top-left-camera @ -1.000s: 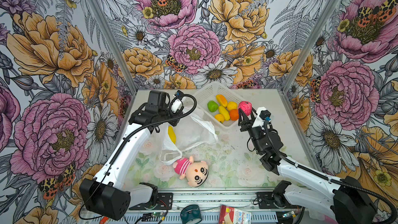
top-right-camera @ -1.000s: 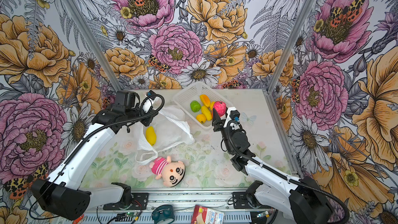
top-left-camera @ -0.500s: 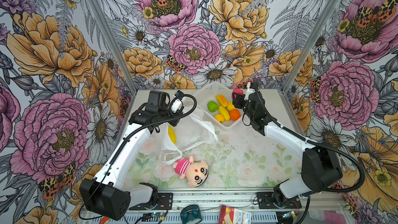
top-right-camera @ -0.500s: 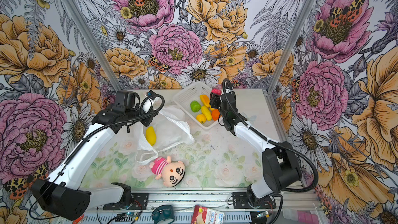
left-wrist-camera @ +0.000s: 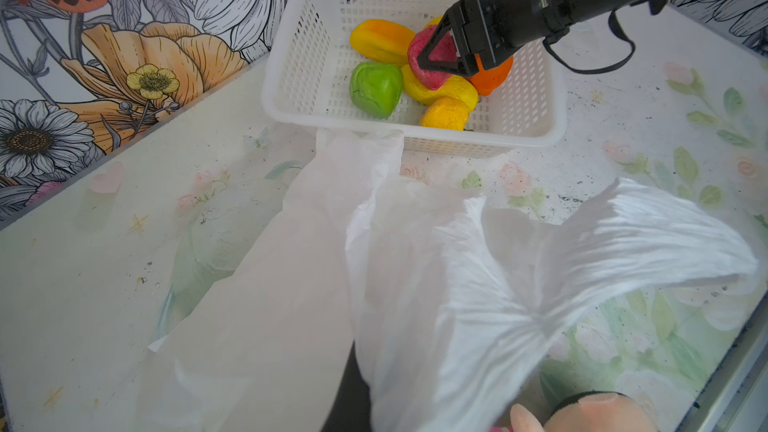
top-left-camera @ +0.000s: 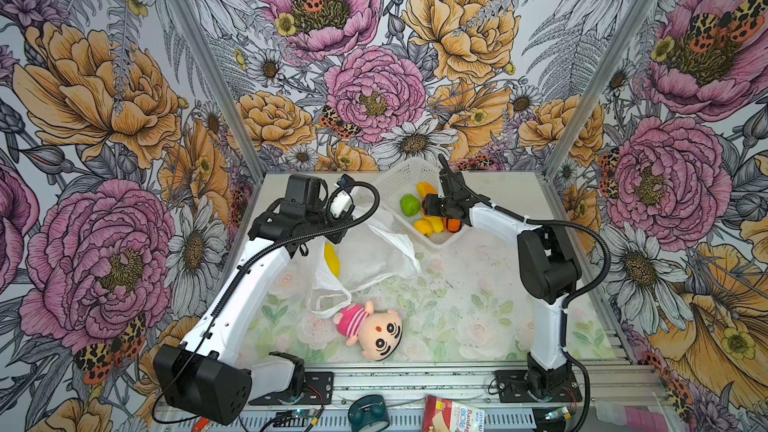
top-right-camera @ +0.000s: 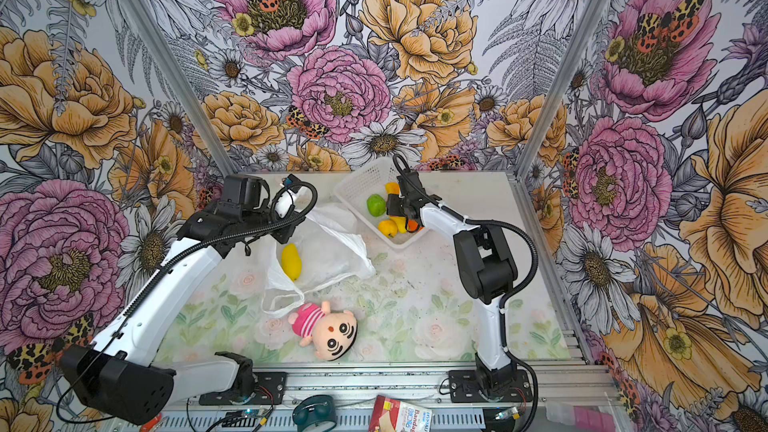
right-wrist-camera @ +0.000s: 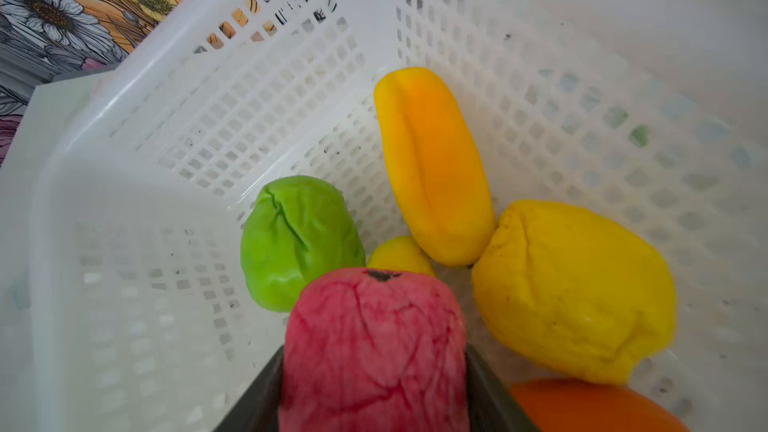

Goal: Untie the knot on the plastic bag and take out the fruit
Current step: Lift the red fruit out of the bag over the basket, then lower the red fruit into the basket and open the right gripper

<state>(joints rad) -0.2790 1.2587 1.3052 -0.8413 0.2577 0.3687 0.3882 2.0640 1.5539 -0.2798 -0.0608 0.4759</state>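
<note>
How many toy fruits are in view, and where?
8. Basket: green, ridged yellow-orange, lemon, long yellow, round yellow, orange, plus the pink-red one in the right gripper. Plastic bag: one yellow fruit. Folds may hide more.

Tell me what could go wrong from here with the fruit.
1. The right claw grips the pink-red toy fruit above the other fruits piled in the white perforated basket. Released there, it may roll off the pile.
2. One long yellow fruit lies in the thin white plastic bag that the left claw holds up. It could slide out onto the table.
</note>
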